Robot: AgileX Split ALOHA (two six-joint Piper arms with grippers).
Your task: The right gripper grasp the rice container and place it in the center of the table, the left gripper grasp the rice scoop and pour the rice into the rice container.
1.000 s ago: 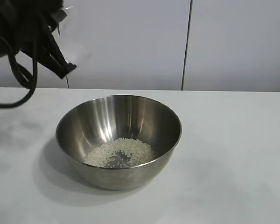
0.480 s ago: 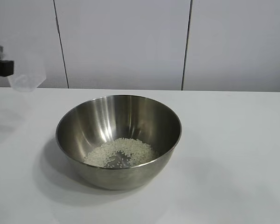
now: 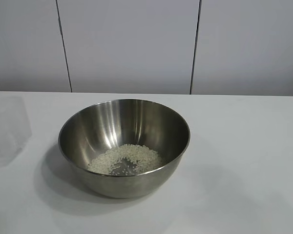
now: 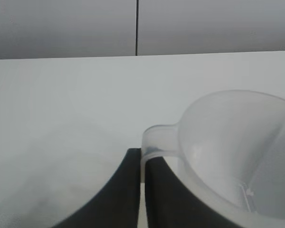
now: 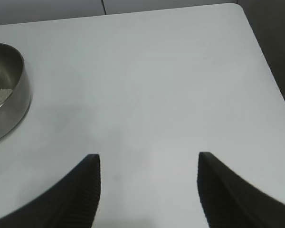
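The rice container (image 3: 124,146), a large steel bowl, stands in the middle of the white table (image 3: 244,161) with a modest heap of rice (image 3: 127,159) in its bottom. Its edge also shows in the right wrist view (image 5: 7,95). The rice scoop (image 3: 9,129), a translucent cup, is upright and empty at the far left, low by the table. My left gripper (image 4: 142,156) is shut on the scoop's handle. My right gripper (image 5: 148,161) is open and empty over bare table, off to the bowl's side.
A grey panelled wall (image 3: 136,44) runs behind the table. The table's rounded corner and edge (image 5: 249,28) show in the right wrist view, with a dark floor beyond.
My left gripper has carried the scoop away from above the bowl, out to the left and down toward the table. The bowl and rice have not moved.
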